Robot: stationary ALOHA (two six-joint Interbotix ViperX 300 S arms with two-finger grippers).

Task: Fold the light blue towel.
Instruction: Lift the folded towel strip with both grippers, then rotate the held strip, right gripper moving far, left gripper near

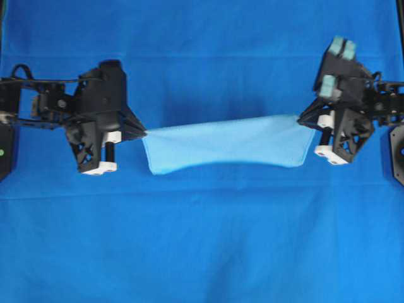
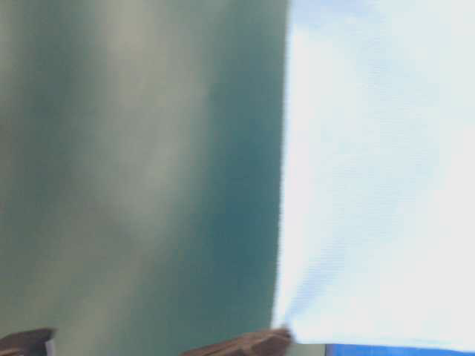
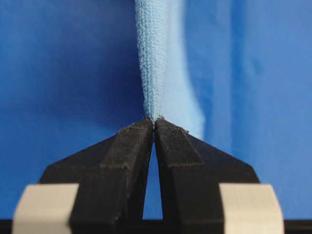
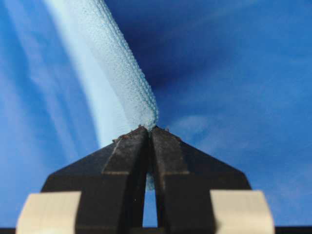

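The light blue towel (image 1: 227, 146) hangs stretched between both arms above the table, its lower edge sagging toward the front. My left gripper (image 1: 144, 132) is shut on the towel's left corner; in the left wrist view the light blue towel (image 3: 152, 63) runs straight up from the pinched tips of that gripper (image 3: 154, 120). My right gripper (image 1: 300, 119) is shut on the right corner, and the right wrist view has the light blue towel (image 4: 122, 73) curving away up and left from the closed tips of my right gripper (image 4: 148, 128). The table-level view is filled on its right by the hanging towel (image 2: 378, 185).
A large deep royal-blue sheet (image 1: 202, 240) covers the whole table under the towel, with faint crease lines across it. The arms' black bases sit at the left (image 1: 6, 151) and right (image 1: 396, 151) edges.
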